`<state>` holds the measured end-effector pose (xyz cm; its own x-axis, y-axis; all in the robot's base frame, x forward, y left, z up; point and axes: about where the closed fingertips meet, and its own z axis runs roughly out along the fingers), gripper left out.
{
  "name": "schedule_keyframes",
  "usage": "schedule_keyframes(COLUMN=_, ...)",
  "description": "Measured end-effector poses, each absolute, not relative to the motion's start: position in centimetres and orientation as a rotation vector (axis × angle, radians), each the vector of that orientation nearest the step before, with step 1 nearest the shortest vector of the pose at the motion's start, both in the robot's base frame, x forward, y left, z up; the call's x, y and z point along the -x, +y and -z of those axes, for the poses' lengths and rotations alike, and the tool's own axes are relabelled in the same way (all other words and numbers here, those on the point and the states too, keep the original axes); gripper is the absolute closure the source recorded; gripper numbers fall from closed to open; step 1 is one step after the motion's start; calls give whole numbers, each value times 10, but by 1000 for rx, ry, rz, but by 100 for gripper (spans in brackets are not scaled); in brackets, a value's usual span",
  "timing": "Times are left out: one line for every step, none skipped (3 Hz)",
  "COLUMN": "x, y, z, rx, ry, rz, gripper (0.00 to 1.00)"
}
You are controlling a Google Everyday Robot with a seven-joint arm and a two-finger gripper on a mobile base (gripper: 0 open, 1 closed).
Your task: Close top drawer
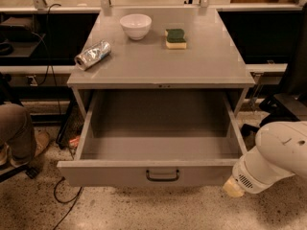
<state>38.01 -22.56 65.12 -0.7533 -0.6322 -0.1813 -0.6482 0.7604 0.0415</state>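
Observation:
The top drawer [120,174] is a big grey metal tray, pulled far out of the cabinet, and its inside is empty. Its broad front panel carries one small black bar handle [162,175]. My white arm comes in from the lower right. My gripper [233,188] is at the arm's beige tip, right against the right end of the drawer's front panel, well above the floor. It holds nothing that I can see.
On the cabinet top [206,61] lie a white bowl [135,26], a green-and-yellow sponge [175,38] and a crumpled silver can [92,54]. A person's leg and shoe [19,135] are at the left. Cables lie on the speckled floor [62,200].

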Motion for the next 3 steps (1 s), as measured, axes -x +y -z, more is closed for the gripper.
schedule_keyframes(x=-380, y=-225, z=-651, rx=1028, ry=2797, rz=-153, gripper=100)
schedule_keyframes(x=-391, y=-213, z=-655, rx=1143, ry=2721, rz=-182, gripper=100)
schedule_keyframes(x=-412, y=-186, z=-663, rx=1310, ry=2585, rz=-241, gripper=100)
